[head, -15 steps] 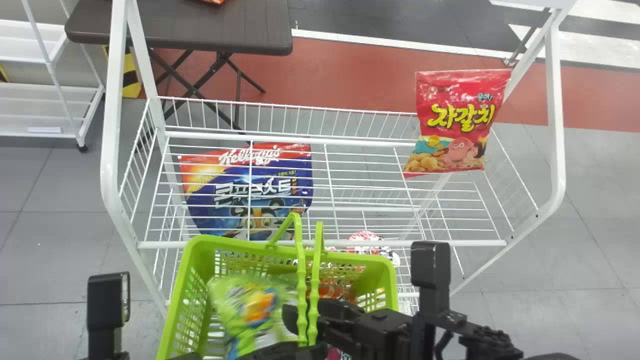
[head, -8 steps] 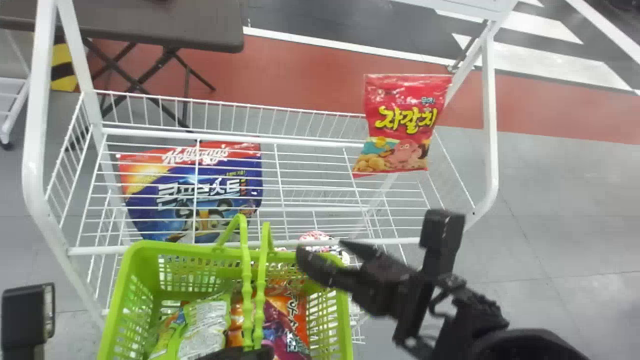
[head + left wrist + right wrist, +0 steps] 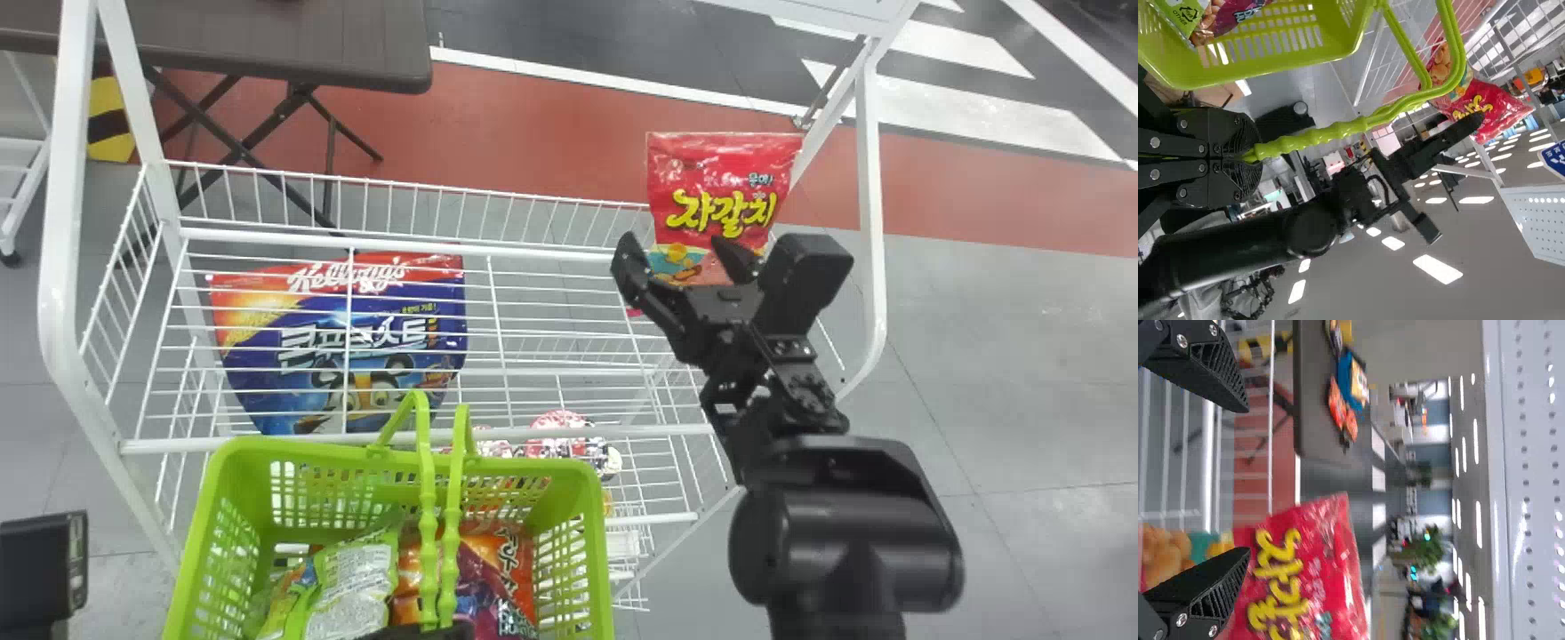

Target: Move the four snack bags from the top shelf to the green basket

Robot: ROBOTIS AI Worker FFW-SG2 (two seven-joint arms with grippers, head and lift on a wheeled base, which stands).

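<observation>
Red bag stands — right tool before it; jaws apart.

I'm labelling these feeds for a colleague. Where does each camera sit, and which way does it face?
Head view: on the head, looking forward and down at the green basket and white rack; right gripper and both arms show.
Left wrist view: on the left wrist, looking along the left gripper at the basket handles; right arm beyond.
Right wrist view: on the right wrist, looking past its own fingers.
Both wrist views share the red snack bag.
</observation>
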